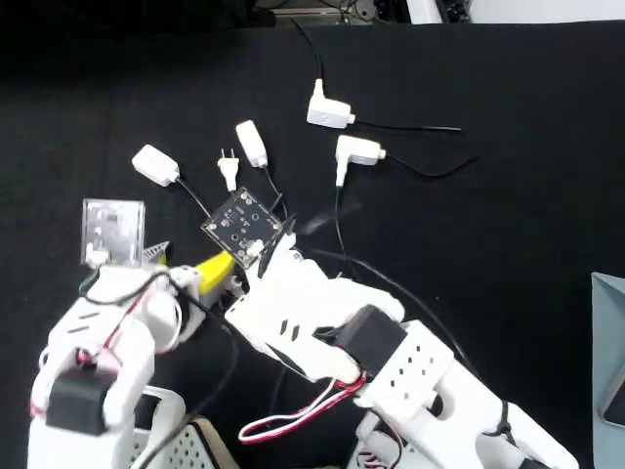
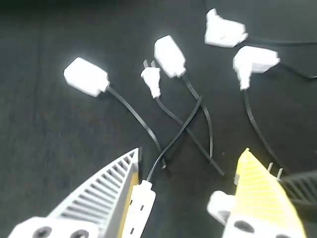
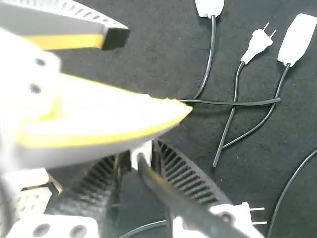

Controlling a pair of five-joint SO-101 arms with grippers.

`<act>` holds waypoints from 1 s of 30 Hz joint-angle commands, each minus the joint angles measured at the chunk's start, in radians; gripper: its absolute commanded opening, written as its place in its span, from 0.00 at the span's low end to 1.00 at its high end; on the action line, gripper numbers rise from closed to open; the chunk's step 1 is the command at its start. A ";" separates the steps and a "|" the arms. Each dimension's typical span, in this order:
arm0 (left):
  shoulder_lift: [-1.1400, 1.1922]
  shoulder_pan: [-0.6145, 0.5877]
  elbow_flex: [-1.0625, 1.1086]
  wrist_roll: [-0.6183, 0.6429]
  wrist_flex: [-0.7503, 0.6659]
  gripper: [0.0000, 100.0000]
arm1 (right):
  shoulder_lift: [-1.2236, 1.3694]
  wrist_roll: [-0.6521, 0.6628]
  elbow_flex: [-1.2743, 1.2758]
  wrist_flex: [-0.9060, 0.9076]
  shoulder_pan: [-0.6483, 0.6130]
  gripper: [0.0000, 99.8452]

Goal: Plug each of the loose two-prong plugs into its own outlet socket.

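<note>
Eyes on the two-prong plug (image 1: 228, 168), at 11 o'clock from the table's middle: prongs bare, pointing to 12, seated in nothing. Just beside it at 1 o'clock lies an oblong socket (image 1: 252, 144), near but apart. Out at 9 o'clock sits a second socket (image 1: 156, 164), also on its own. Round at 2 o'clock, the far joined pair (image 1: 328, 110) and the near joined pair (image 1: 357, 151) lie apart from each other and from everything else. So the count reads 2 joined, as far as I can see

Now down to 6 o'clock from that plug, where both arms meet. The left gripper (image 1: 210, 269) has its jaws well apart, and a small white connector (image 2: 138, 203) lies on the table below it, not touching. The right gripper (image 1: 266, 252) crowds in from 4 o'clock, and a second plug (image 3: 237, 214) shows its 2 prongs right by it. Whether that gripper is closed on the plug, I cannot tell

My read: another mating is being lined up here, plug to connector, not seated yet, and the rest of the pairings on the black table (image 1: 508, 195) are left to do
</note>
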 commanded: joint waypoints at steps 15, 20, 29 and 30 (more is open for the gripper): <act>-0.164 -0.638 0.119 -0.098 0.020 0.31 | 0.108 -0.068 0.073 -0.216 -0.057 0.01; -0.163 -0.739 0.165 -0.169 -0.008 0.31 | 0.321 -0.068 -0.008 -0.272 -0.106 0.01; -0.170 -0.901 0.367 -0.167 -0.100 0.31 | 0.665 -0.066 -0.225 -0.284 -0.152 0.01; -0.170 -0.911 0.378 -0.167 -0.100 0.31 | 0.691 -0.066 -0.245 -0.284 -0.152 0.01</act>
